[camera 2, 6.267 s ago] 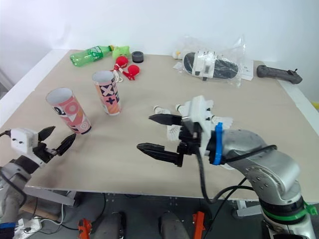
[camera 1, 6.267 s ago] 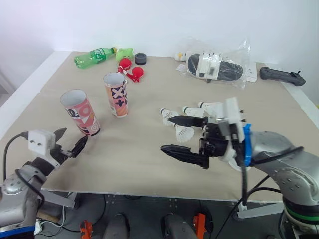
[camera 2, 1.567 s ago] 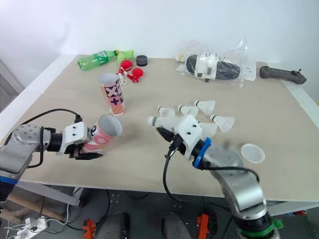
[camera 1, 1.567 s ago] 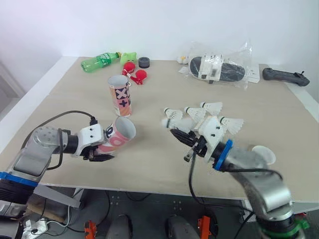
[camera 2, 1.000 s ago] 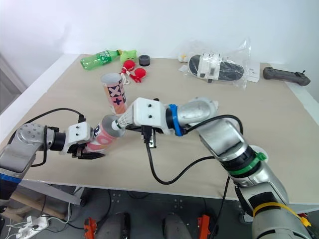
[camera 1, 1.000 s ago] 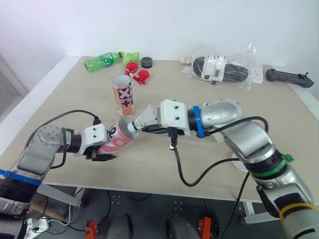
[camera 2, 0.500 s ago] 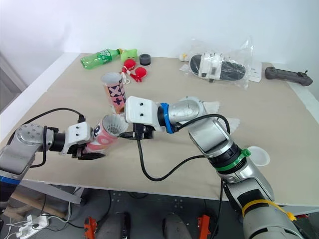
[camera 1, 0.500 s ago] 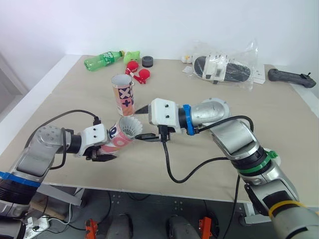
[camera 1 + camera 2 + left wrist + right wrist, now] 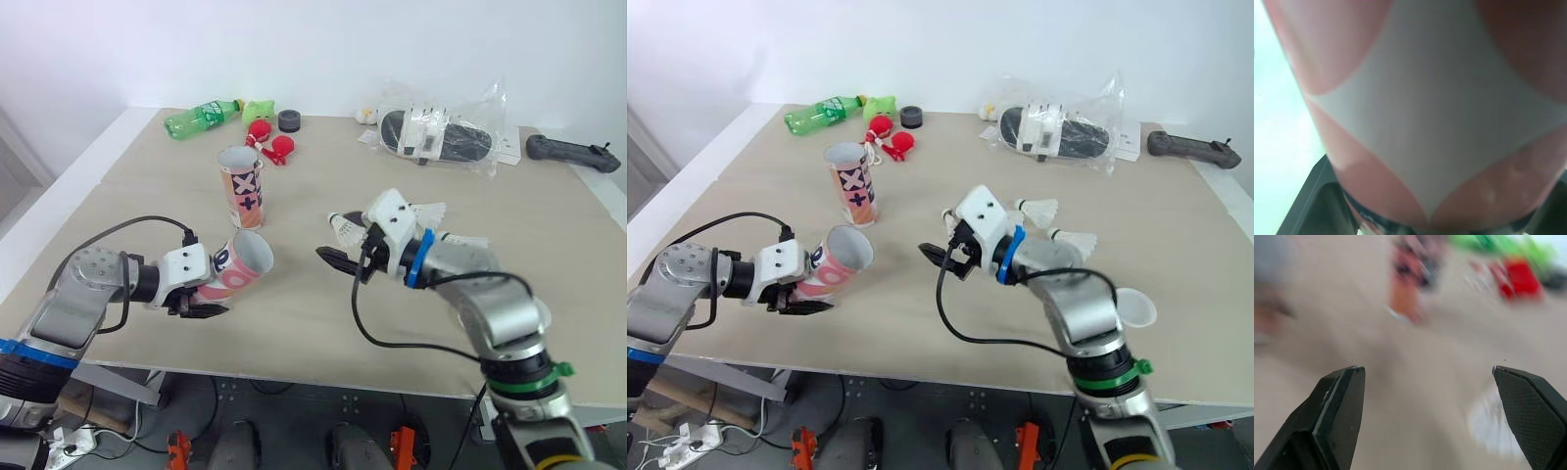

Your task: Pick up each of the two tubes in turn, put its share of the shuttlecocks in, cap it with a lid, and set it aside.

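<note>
Left gripper (image 9: 199, 297) clamps the pink-and-white patterned tube (image 9: 238, 264), tilted, open mouth facing right. Right gripper (image 9: 1426, 368) spread wide, empty.

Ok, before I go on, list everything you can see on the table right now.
pink tube: one, pink and white, tilted, near left
patterned tube: one, orange and white with black crosses, upright behind the pink tube
shuttlecocks: at least three, white, mid-table by the right arm
lids: two, white, near right
bottle: one, green, lying far left
green toy: one, beside the bottle
red toys: two, red, behind the patterned tube
black disc: one, far edge
plastic bag: one, clear, black-and-white contents, far side
black handle: one, far right
left gripper: shut on the pink tube
right gripper: open, empty, mid-table
</note>
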Tool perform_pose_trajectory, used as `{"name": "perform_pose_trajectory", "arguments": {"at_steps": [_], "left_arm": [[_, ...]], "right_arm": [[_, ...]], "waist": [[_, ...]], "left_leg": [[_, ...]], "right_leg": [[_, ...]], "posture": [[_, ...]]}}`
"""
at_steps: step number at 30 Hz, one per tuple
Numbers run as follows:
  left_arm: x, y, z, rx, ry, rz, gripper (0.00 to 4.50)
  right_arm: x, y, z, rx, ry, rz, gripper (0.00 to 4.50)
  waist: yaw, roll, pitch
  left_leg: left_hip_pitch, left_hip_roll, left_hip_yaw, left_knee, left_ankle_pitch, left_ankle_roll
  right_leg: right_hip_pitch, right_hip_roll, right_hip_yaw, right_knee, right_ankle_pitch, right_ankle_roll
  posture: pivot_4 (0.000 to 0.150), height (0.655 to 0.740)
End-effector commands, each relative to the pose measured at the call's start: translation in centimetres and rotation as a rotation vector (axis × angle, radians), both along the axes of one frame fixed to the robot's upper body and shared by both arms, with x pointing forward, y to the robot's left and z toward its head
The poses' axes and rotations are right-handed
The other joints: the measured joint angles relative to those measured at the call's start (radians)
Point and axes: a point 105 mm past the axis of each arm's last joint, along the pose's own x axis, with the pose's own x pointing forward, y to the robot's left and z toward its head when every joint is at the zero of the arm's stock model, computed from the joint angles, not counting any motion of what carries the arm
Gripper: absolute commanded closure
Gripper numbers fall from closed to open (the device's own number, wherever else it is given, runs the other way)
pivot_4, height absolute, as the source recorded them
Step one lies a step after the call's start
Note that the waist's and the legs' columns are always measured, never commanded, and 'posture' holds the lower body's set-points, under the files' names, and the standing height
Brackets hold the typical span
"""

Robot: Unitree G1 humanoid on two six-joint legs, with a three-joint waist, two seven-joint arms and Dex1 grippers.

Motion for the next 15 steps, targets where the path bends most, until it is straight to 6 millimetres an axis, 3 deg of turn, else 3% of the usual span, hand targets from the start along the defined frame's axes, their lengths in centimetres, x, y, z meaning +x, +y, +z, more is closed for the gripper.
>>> {"name": "perform_pose_trajectory", "arguments": {"at_steps": [1,15], "left_arm": [[-0.7,-0.1,-1.6,0.018,0.071,-0.004,1.49],[-0.5,-0.3,-1.5,0.013,0.066,-0.002,1.49]], "right_arm": [[1.7,-1.0,-0.5,0.034,-0.034,-0.232,0.04],[6.2,2.2,-3.4,0.091,0.023,-0.335,0.04]], "waist": [[-0.001,0.000,0.000],[-0.008,0.000,0.000]], "left_leg": [[0.000,0.000,0.000,0.000,0.000,0.000],[0.000,-0.001,0.000,0.000,0.000,0.000]], "right_leg": [[0.000,0.000,0.000,0.000,0.000,0.000],[0.001,0.000,0.000,0.000,0.000,0.001]], "posture": [[0.150,0.7400],[0.150,0.7400]]}}
